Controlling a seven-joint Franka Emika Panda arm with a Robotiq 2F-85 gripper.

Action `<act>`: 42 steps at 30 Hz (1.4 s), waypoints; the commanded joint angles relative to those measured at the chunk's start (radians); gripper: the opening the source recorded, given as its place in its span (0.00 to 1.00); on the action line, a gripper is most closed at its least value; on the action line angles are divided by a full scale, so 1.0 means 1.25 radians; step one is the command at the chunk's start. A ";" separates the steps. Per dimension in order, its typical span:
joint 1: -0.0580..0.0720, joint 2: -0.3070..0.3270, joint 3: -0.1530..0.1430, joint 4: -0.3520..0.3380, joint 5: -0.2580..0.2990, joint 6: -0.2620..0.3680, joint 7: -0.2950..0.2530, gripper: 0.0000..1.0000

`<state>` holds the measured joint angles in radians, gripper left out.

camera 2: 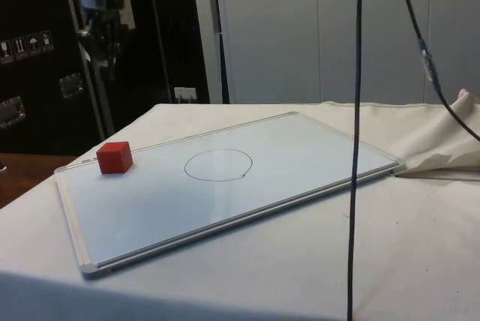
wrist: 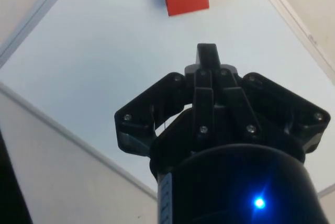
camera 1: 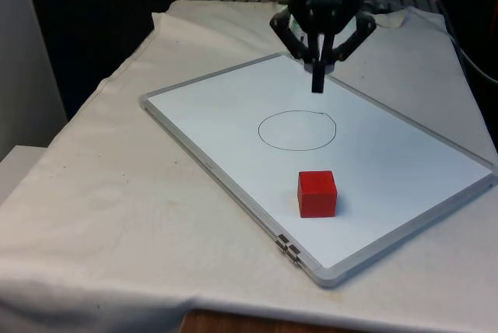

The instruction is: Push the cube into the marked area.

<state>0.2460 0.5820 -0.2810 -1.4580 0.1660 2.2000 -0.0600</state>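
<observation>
Light: bright, even, from overhead.
Shadows: soft one under the red cube (camera 1: 317, 193), toward 3 o'clock.
Glare: pale sheen on the whiteboard (camera 2: 300, 148).
Background: dark, underexposed cabinet, plus pale panels in side view.

text: none legible | signs: small white pictogram stickers (camera 2: 26, 43) on dark cabinet (camera 2: 45, 73) in side view, symbols too small to make out | whiteboard (camera 1: 194, 103): hand-drawn circle (camera 1: 296, 130) only, no lettering | red cube (camera 1: 317, 193): blank faces
</observation>
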 commanded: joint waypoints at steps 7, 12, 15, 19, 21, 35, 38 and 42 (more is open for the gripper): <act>-0.008 0.047 0.005 0.032 0.008 0.029 -0.006 0.00; -0.010 0.087 0.005 0.061 0.013 0.047 -0.003 0.00; -0.010 0.113 0.006 0.082 0.014 0.060 -0.001 0.00; -0.010 0.134 0.008 0.099 0.017 0.072 0.002 0.00; -0.010 0.148 0.008 0.113 0.019 0.078 0.002 0.00; -0.012 0.233 0.014 0.173 0.045 0.112 0.008 0.00; -0.011 0.250 0.015 0.181 0.050 0.117 0.010 0.00; -0.012 0.276 0.017 0.196 0.062 0.123 0.010 0.00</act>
<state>0.2380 0.9140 -0.2700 -1.2240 0.2340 2.3490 -0.0450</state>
